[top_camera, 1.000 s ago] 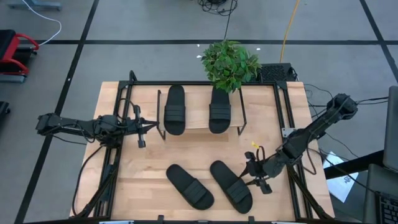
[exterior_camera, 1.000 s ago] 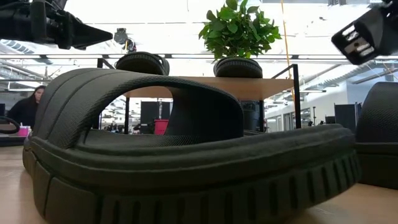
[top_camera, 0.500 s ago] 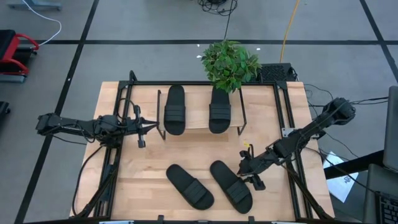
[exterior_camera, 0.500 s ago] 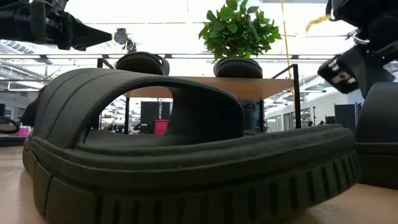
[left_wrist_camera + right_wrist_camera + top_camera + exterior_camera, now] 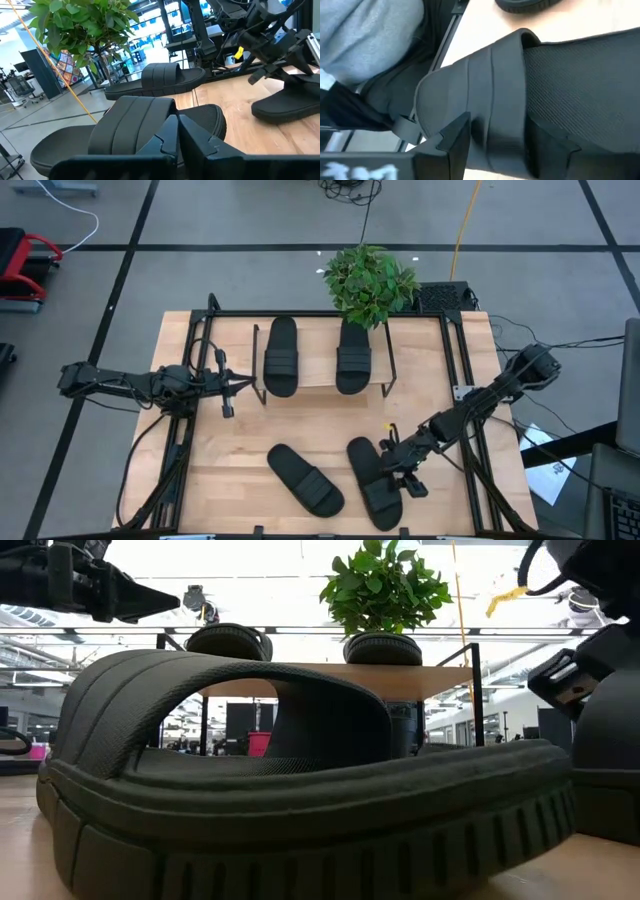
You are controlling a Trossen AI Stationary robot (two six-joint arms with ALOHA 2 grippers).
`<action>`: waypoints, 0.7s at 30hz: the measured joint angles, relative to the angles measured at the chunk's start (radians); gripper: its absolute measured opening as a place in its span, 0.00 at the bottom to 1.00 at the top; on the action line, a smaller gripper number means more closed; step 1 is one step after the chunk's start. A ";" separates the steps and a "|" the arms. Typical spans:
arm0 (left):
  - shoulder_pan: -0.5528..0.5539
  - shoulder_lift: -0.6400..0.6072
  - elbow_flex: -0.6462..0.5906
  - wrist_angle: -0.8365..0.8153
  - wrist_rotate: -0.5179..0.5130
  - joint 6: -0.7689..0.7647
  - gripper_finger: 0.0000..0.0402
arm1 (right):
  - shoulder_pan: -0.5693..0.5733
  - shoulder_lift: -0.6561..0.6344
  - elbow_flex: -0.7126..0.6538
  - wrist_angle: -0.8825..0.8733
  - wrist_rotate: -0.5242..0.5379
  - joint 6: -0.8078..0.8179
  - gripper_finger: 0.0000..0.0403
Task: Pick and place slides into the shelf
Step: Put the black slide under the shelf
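Two black slides [image 5: 281, 357] [image 5: 353, 356] lie side by side on the shelf's wooden plank [image 5: 318, 340] at the table's far middle. Two more rest sole-down on the table near its front edge: the left one [image 5: 304, 478] and the right one [image 5: 374, 484]. My right gripper [image 5: 393, 464] is down at the right slide's strap and still open around it. My left gripper [image 5: 240, 386] hangs shut and level just left of the shelf, holding nothing. In the low view the left table slide [image 5: 300, 790] fills the foreground. My right gripper has the right slide's ribbed strap [image 5: 495, 115] between its two fingers [image 5: 454, 142], one at each edge of the strap, near the strap's right-hand root. The fingers come slanting down from the table's right side. The slide's sole lies on the table.
A potted green plant [image 5: 370, 283] stands behind the shelf's right end. Black frame rails [image 5: 462, 380] run along the table's edges. Bare wood lies between the shelf and the two table slides. A person's grey clothing [image 5: 365, 40] shows beyond the table.
My right gripper has come down and toward the table's left onto the right slide's strap, tipping further downward. That slide has turned on the table and now lies more nearly along the near-far line. The left arm has kept still.
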 joint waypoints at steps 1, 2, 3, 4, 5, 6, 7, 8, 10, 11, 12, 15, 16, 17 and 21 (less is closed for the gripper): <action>0.000 0.000 0.000 0.000 0.000 0.000 0.05 | 0.005 0.006 0.000 0.004 0.005 -0.011 0.39; 0.000 0.000 0.000 0.000 0.000 0.000 0.06 | 0.011 0.011 0.000 0.013 0.010 -0.024 0.36; 0.000 0.000 0.000 0.000 0.000 -0.001 0.06 | 0.015 0.015 0.000 0.021 0.011 -0.041 0.32; 0.000 0.000 0.000 -0.001 0.000 -0.003 0.07 | 0.021 0.017 0.000 0.031 0.024 -0.062 0.27; 0.000 0.000 0.000 -0.001 0.000 -0.004 0.07 | 0.027 0.016 0.000 0.046 0.032 -0.087 0.21; 0.000 0.000 0.000 -0.001 0.000 -0.004 0.07 | 0.033 0.014 0.000 0.064 0.037 -0.117 0.14; 0.000 0.000 0.000 -0.001 0.000 -0.004 0.07 | 0.039 0.010 -0.001 0.078 0.042 -0.148 0.08; 0.000 0.000 0.000 -0.001 0.000 -0.004 0.06 | 0.046 0.005 -0.002 0.089 0.054 -0.170 0.04; 0.000 0.000 0.000 -0.001 0.000 -0.014 0.05 | 0.055 -0.008 -0.002 0.099 0.098 -0.180 0.04; 0.000 0.000 0.000 -0.001 0.000 -0.018 0.05 | 0.054 -0.017 -0.002 0.099 0.116 -0.184 0.03; 0.000 0.000 0.000 -0.001 0.000 -0.023 0.04 | 0.049 -0.025 -0.002 0.100 0.126 -0.195 0.02; 0.000 0.000 0.000 -0.001 0.000 -0.023 0.01 | 0.028 -0.053 -0.002 0.102 0.131 -0.224 0.01; 0.000 0.000 0.000 -0.001 0.000 -0.024 0.01 | 0.014 -0.063 -0.003 0.101 0.118 -0.229 0.01; 0.000 0.000 0.000 -0.001 0.000 -0.024 0.00 | -0.003 -0.074 -0.004 0.100 0.086 -0.236 0.01; 0.000 0.000 0.000 -0.001 0.000 -0.025 0.02 | -0.095 -0.108 -0.004 0.102 -0.038 -0.249 0.01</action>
